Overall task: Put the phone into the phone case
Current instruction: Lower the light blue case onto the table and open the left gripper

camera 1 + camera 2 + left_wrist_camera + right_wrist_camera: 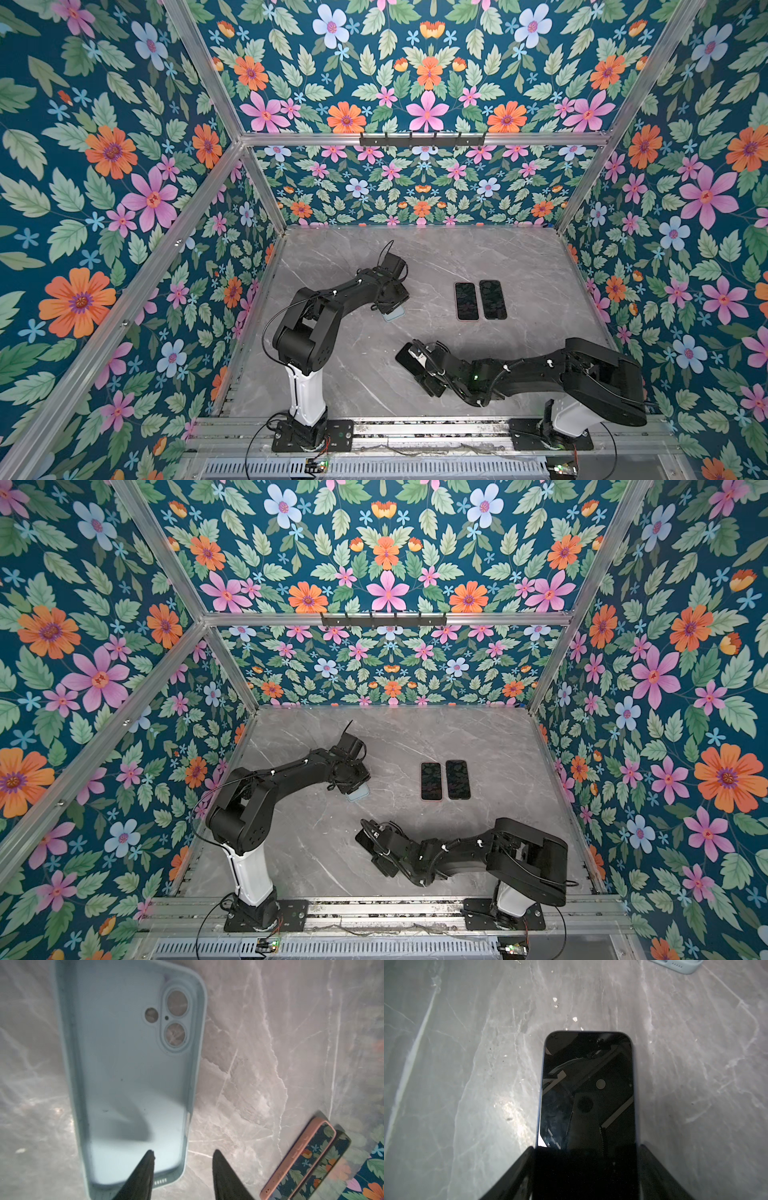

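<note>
A light blue phone case (133, 1064) lies open side up on the marble table, its camera holes at the far end. My left gripper (183, 1152) is open just above its port end. One finger is over the inside of the case, the other over the table beside its side wall. In both top views only a corner of the phone case (392, 314) (358, 792) shows under that gripper. My right gripper (586, 1147) is shut on a black phone (587, 1084), screen up, held by its long edges a little above the table. In both top views the phone (405, 362) (365, 840) is near the front middle.
Two more phones lie side by side at mid right of the table, one in a pink case (466, 301) (299, 1159) and a dark one (493, 299) (324, 1159). Floral walls and aluminium frame posts enclose the marble table (436, 257). Both arm bases stand on the front rail.
</note>
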Action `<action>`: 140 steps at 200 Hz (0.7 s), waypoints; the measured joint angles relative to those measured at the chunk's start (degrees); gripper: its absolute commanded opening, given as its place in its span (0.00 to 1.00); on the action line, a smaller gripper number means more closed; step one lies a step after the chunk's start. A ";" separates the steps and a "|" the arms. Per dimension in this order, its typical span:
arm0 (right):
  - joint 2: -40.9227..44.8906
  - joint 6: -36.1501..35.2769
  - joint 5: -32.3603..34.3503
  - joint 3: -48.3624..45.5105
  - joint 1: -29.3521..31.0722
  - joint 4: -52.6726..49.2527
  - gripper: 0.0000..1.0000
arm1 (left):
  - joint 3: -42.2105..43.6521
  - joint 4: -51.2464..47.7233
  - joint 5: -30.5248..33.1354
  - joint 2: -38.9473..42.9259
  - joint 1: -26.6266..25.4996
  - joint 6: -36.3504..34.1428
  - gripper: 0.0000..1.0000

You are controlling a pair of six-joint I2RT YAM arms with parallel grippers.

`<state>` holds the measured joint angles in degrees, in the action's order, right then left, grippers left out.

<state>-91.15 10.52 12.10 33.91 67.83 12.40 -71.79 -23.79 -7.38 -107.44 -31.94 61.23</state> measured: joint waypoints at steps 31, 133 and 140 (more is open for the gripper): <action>-0.76 0.42 0.07 0.22 -0.26 1.75 0.68 | 3.65 1.33 -1.20 5.68 0.02 -3.21 0.59; -1.36 3.02 0.48 -2.29 -1.31 9.03 0.68 | 28.39 12.09 -15.56 23.15 4.92 -10.32 0.58; -1.38 3.21 0.48 -2.38 -1.31 9.40 0.68 | 30.47 13.31 -16.74 23.76 5.86 -10.29 0.58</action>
<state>-92.53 13.74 12.58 31.53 66.52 21.80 -41.32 -10.48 -24.12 -83.68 -26.09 50.94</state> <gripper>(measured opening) 0.709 0.574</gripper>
